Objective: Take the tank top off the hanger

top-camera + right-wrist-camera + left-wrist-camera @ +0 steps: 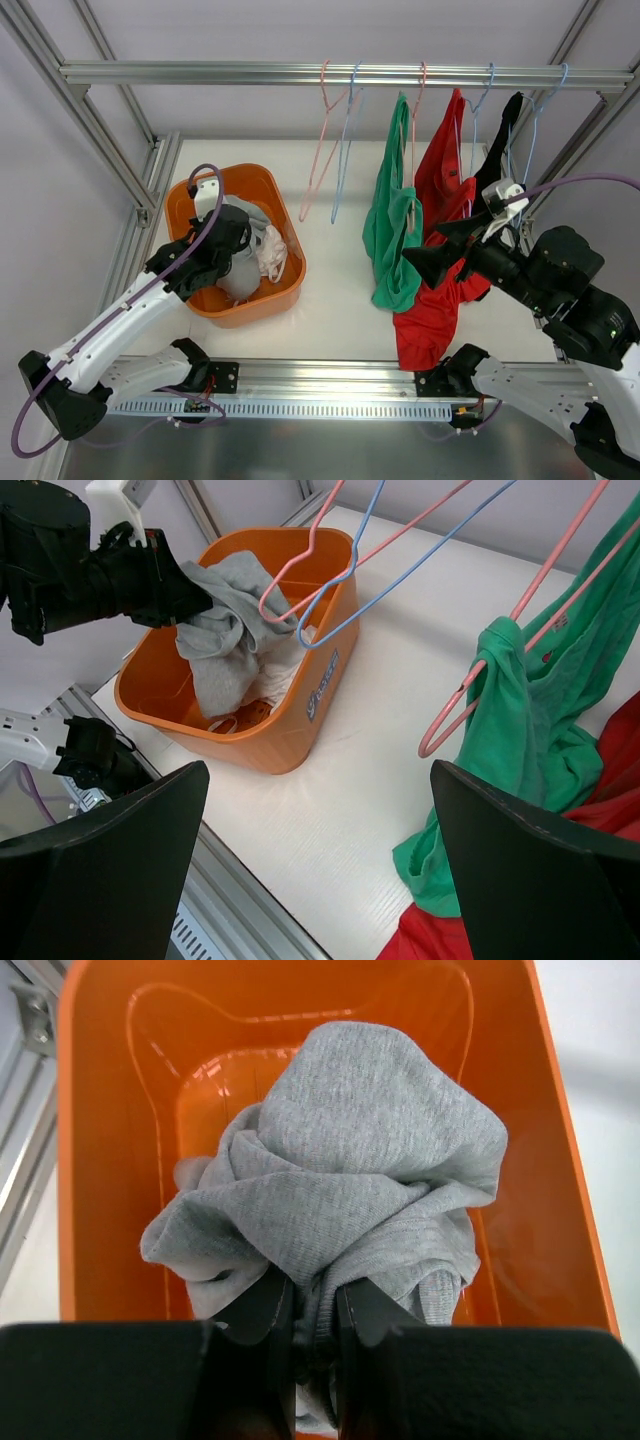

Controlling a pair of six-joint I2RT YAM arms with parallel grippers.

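While the left gripper (305,1310) hung over the orange basket (90,1160), its two fingers were pinched tight on a gray top (370,1160). That top was bunched up in a ball and hung partly down inside the basket, not on any hanger. A bit of white cloth (272,255) lay in the basket beside it.

Going right along the rail (200,72), a pink hanger (320,150) and a blue hanger (345,150) hung bare. Next came a green top (392,230), then a red top (440,180), then a black top (497,150) at the far end. The green top hung crooked, lower on one side. The right gripper (318,780) hovered just in front of the green and red tops. Its fingers were spread wide apart and held nothing.

I think the gray top was the one for this job, and it looked all the way off its hanger. So the step in hand seemed to be putting it in the basket. The next move would call for the left fingers to let go so the top could drop in. Then that arm would need to lift away without catching the cloth. If more tops were to come off, the right gripper looked closest to the green one. It would need to grab the cloth, not the wire.
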